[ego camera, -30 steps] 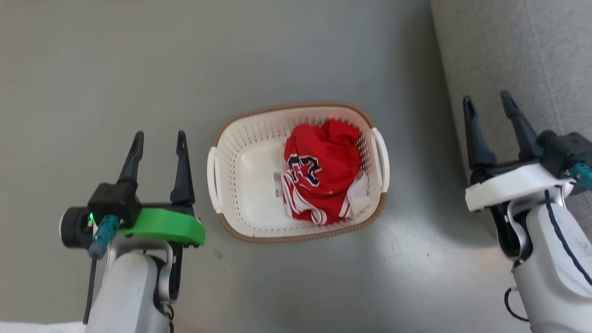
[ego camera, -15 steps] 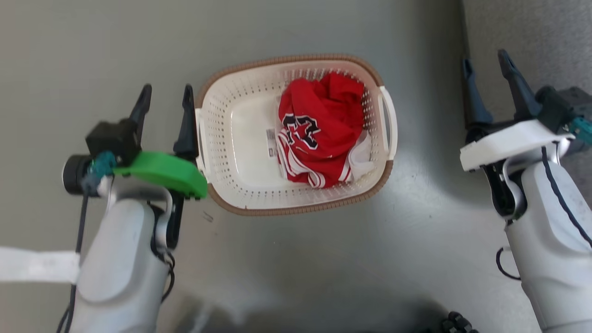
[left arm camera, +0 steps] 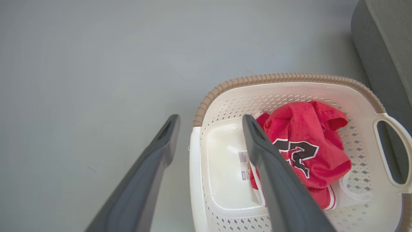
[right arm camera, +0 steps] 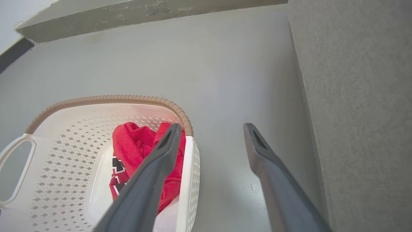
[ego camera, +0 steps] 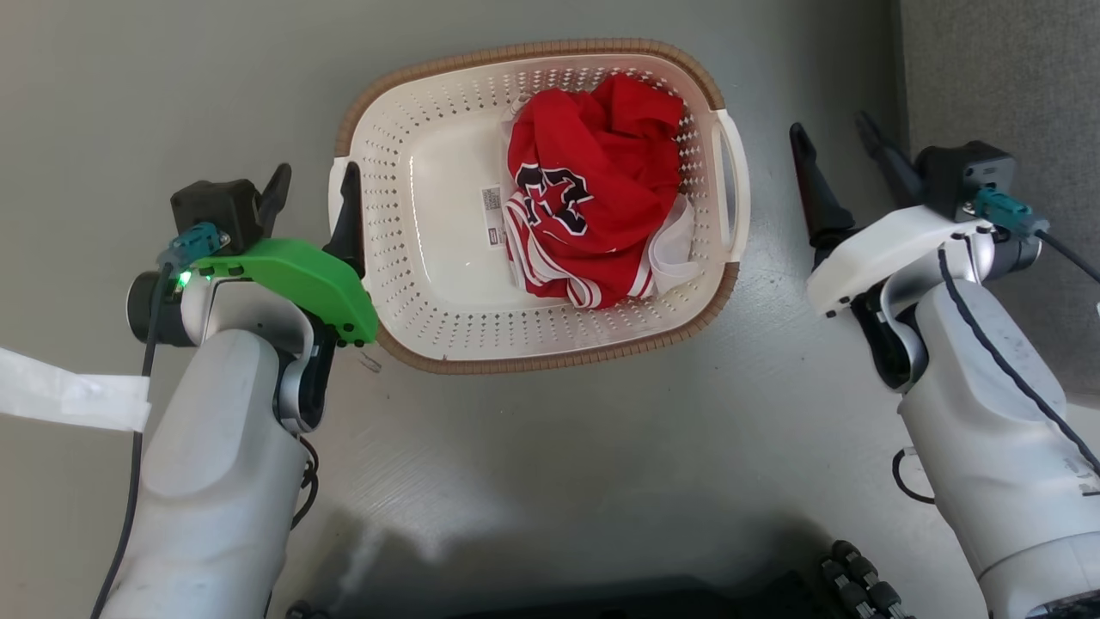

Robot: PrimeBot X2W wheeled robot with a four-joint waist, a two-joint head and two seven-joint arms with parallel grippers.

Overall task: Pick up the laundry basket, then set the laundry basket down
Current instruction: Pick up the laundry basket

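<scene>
The laundry basket (ego camera: 550, 361), cream-white and perforated with a brown rim, stands on the grey floor with a red jersey (ego camera: 593, 180) inside. My left gripper (ego camera: 315, 182) is open at the basket's left handle (ego camera: 337, 176). In the left wrist view this gripper (left arm camera: 210, 119) straddles the handle edge (left arm camera: 194, 167), one finger outside and one over the basket (left arm camera: 289, 77). My right gripper (ego camera: 831, 126) is open, apart from the right handle (ego camera: 737, 185), a little to its right. The right wrist view shows that gripper (right arm camera: 212, 127) beside the basket (right arm camera: 96, 98).
A grey upholstered block (ego camera: 997, 69) rises close on the right, just beyond my right gripper. It also appears as a grey block (right arm camera: 354, 96) in the right wrist view. A wall base (right arm camera: 128, 13) runs behind the basket. A white strip (ego camera: 69, 400) hangs by my left arm.
The head camera has dropped, so the basket sits higher and larger in view. My left gripper has come in to the left handle. My right gripper has drawn nearer the basket's right side.
</scene>
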